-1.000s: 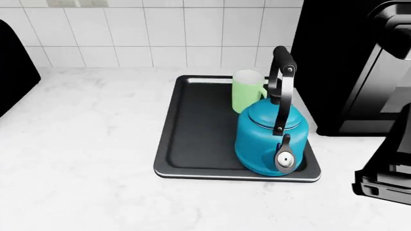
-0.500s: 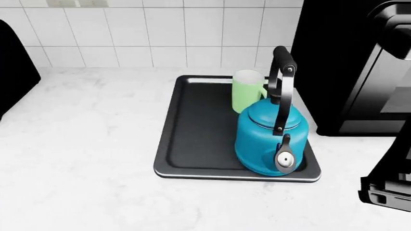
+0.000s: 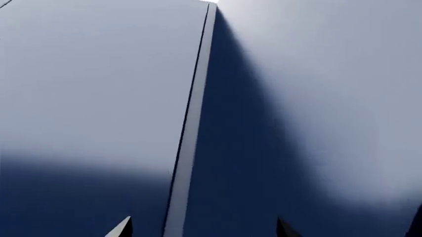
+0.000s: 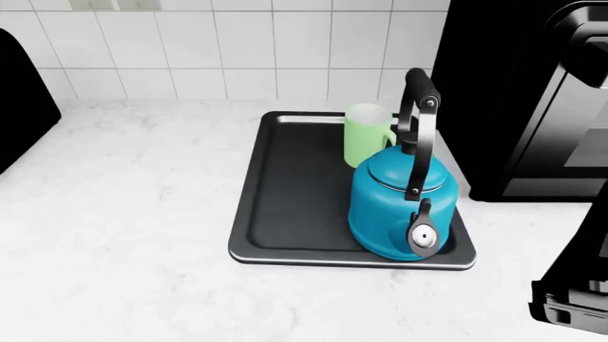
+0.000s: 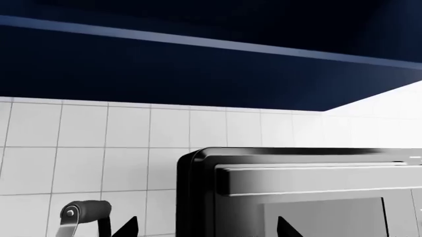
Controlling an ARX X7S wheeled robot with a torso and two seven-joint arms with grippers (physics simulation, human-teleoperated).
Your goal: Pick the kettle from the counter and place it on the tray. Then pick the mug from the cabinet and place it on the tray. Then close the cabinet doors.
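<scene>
The blue kettle (image 4: pixel 399 206) stands upright on the right side of the dark grey tray (image 4: pixel 285 235), its black handle (image 5: pixel 82 212) raised. The pale green mug (image 4: pixel 366 135) stands on the tray just behind the kettle, close to it. The tray lies on the white marble counter (image 4: pixel 124 214). My left gripper (image 3: pixel 203 232) is open, facing flat blue-grey cabinet panels with a narrow vertical seam (image 3: pixel 191 123). My right gripper (image 5: pixel 207 231) is open and holds nothing, up near the kettle handle's height. A black part of my right arm (image 4: pixel 570 303) shows at the lower right.
A large black appliance (image 4: pixel 513 92) stands right of the tray against the white tiled wall (image 4: pixel 238 50). The dark blue cabinet underside (image 5: pixel 197 64) hangs above it. Another black object (image 4: pixel 19 92) sits at the counter's left edge.
The black part of my right arm at the lower right has dropped lower and slid slightly right. Kettle, mug and tray have stayed put.
</scene>
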